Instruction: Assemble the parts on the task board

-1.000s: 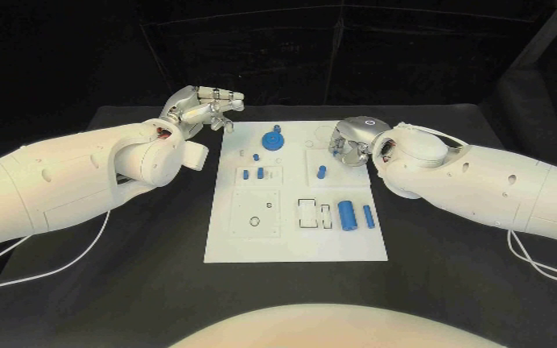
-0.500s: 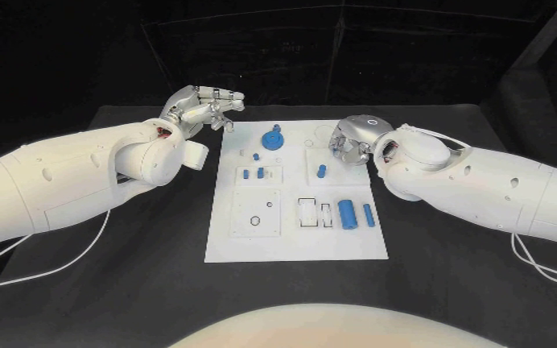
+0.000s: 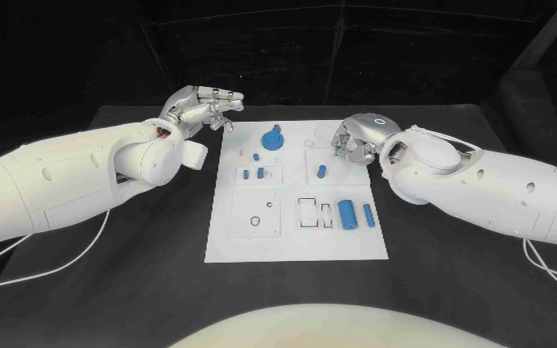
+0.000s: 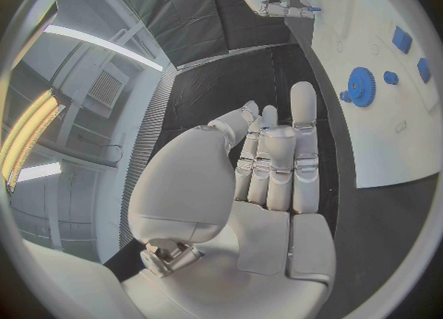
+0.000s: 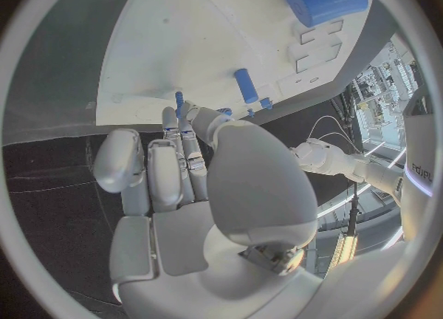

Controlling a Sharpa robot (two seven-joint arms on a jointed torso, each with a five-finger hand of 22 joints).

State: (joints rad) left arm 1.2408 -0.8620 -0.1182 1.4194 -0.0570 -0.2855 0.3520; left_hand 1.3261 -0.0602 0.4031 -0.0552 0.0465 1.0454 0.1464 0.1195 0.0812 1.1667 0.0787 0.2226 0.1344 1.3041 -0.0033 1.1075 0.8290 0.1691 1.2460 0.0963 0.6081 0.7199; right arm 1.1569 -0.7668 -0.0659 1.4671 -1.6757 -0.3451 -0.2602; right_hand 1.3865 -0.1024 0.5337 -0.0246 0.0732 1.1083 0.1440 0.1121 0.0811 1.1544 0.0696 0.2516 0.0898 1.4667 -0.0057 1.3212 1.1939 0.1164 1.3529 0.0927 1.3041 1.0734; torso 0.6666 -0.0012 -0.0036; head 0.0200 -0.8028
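Blue parts (image 3: 347, 215) mostly lie loose on the board (image 3: 296, 239); assembly barely begun. Right hand (image 3: 352, 143) pinches a small pin (image 5: 179, 102). Left hand (image 3: 204, 109) curled, holding nothing.

Black table (image 3: 139, 267), perhaps cloth-covered.

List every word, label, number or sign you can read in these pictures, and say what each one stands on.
None can be read with certainty.
White arm at the rim of the right wrist view: dark lettering, too small and bent to read.
Task board, blue parts such as the gear, both hands: no print visible.
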